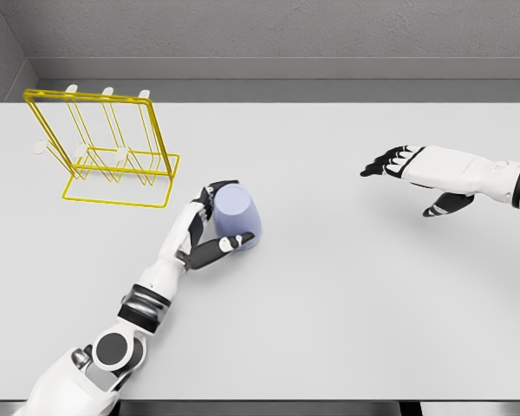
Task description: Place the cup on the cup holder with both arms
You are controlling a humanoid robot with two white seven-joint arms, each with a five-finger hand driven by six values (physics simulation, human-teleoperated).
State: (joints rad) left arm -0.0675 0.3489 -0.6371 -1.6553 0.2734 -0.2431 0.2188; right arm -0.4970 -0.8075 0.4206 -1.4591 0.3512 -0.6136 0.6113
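Observation:
A pale lavender cup (237, 216) stands upside down on the white table, near the middle. My left hand (210, 225) is wrapped around its left side, fingers behind it and thumb in front, shut on it. The yellow wire cup holder (104, 147) with white-tipped pegs stands at the far left, apart from the cup. My right hand (397, 165) hovers over the right part of the table with fingers stretched out, open and holding nothing.
The white table (347, 295) spans the view, its front edge at the bottom. A grey wall runs behind the table's far edge.

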